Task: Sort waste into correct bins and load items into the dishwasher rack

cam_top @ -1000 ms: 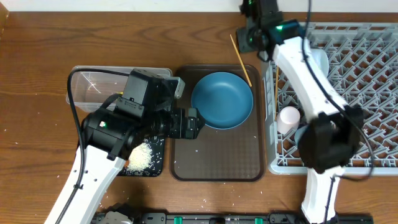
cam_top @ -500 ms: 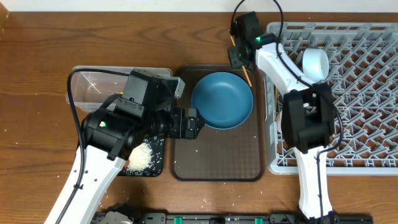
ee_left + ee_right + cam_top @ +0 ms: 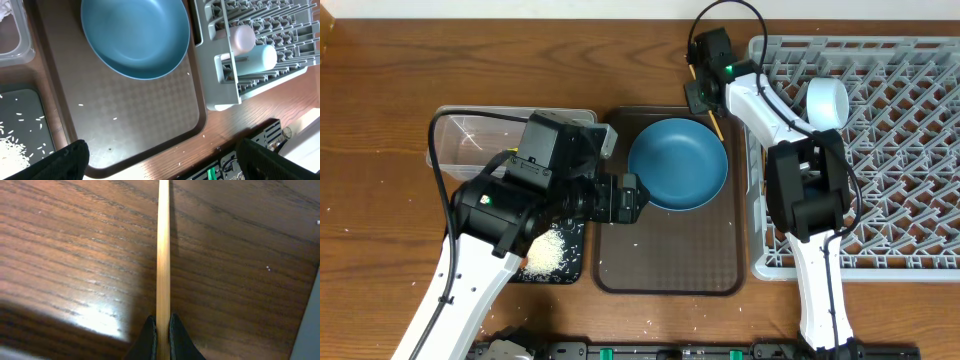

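My right gripper (image 3: pixel 701 96) is down at the table behind the brown tray, shut on a wooden chopstick (image 3: pixel 163 245) that runs straight out between its black fingers (image 3: pixel 148 337). The chopstick's lower end (image 3: pixel 717 124) shows by the rim of the dark blue plate (image 3: pixel 677 161), which lies on the tray. My left gripper (image 3: pixel 630 197) hovers open over the tray's left side, with nothing between its fingers (image 3: pixel 67 159). The grey dishwasher rack (image 3: pixel 900 150) holds a white bowl (image 3: pixel 825 100), a pale pink cup (image 3: pixel 242 37) and a light blue cup (image 3: pixel 257 57).
The brown serving tray (image 3: pixel 670 260) has a few rice grains on it. A clear tub (image 3: pixel 470 140) stands at the left. In front of it a black tray (image 3: pixel 575 268) holds a heap of white rice (image 3: pixel 548 250). The right arm lies across the rack's left edge.
My right gripper came off the rack's back-left corner, moved left and down onto the chopstick, and closed on it. The left arm and the plate stayed still.
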{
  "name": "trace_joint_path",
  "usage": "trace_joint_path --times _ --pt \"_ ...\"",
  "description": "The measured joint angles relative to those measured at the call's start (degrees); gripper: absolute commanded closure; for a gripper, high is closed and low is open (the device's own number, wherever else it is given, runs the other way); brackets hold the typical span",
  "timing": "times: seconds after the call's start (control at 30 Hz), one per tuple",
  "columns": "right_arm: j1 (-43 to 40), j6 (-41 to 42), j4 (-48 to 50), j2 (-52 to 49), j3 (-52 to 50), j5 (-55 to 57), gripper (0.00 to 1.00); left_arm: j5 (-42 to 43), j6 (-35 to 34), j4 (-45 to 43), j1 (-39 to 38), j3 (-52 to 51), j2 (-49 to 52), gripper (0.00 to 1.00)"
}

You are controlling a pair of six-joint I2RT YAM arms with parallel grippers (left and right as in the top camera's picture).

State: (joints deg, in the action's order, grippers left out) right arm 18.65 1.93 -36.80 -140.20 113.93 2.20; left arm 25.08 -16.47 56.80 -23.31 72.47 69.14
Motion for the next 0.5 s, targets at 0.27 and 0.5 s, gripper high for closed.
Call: trace_joint_path --times 0.27,0.5 --pt "0.17 0.28 -7.43 12.48 0.02 0.15 0.99 0.02 0.0 0.04 0.0 0.0 -0.02 0.04" --pt "-0.76 2.16 -19.82 29.18 1.79 0.15 0.99 0.0 0.0 0.02 0.0 -0.02 0.0 0.04"
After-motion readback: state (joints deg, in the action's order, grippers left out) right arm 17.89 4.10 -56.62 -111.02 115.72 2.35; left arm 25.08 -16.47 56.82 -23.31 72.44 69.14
